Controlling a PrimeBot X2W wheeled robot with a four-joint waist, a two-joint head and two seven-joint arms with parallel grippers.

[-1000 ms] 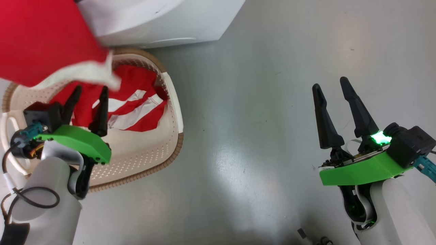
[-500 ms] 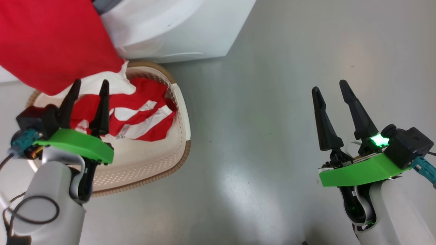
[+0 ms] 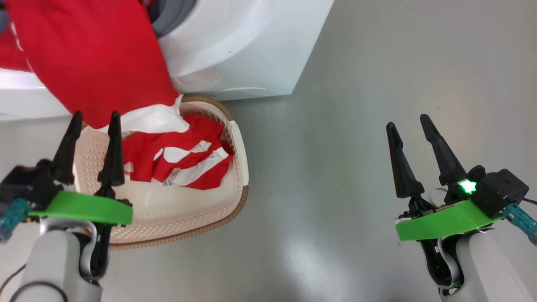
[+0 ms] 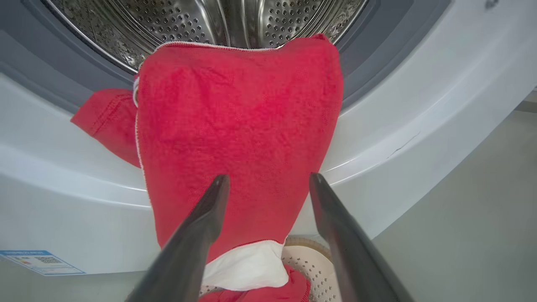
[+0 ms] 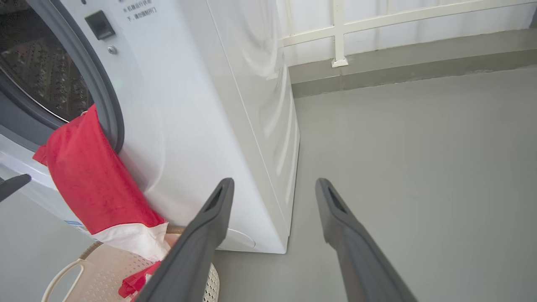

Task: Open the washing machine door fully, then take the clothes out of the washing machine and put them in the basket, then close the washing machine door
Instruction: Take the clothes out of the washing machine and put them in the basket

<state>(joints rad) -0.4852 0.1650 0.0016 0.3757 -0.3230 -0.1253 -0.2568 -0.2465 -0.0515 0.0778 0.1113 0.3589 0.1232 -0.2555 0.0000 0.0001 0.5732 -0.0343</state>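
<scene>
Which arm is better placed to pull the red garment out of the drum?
Left: the open left gripper points at the red garment above the basket; the right gripper is over floor.

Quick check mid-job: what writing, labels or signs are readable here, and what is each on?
No text reads clearly.
Two rows of small printed characters on the washing machine front: too small to read.
Blue label low on the machine's front: blurred.
White tag on the red striped garment in the basket: too small.
</scene>
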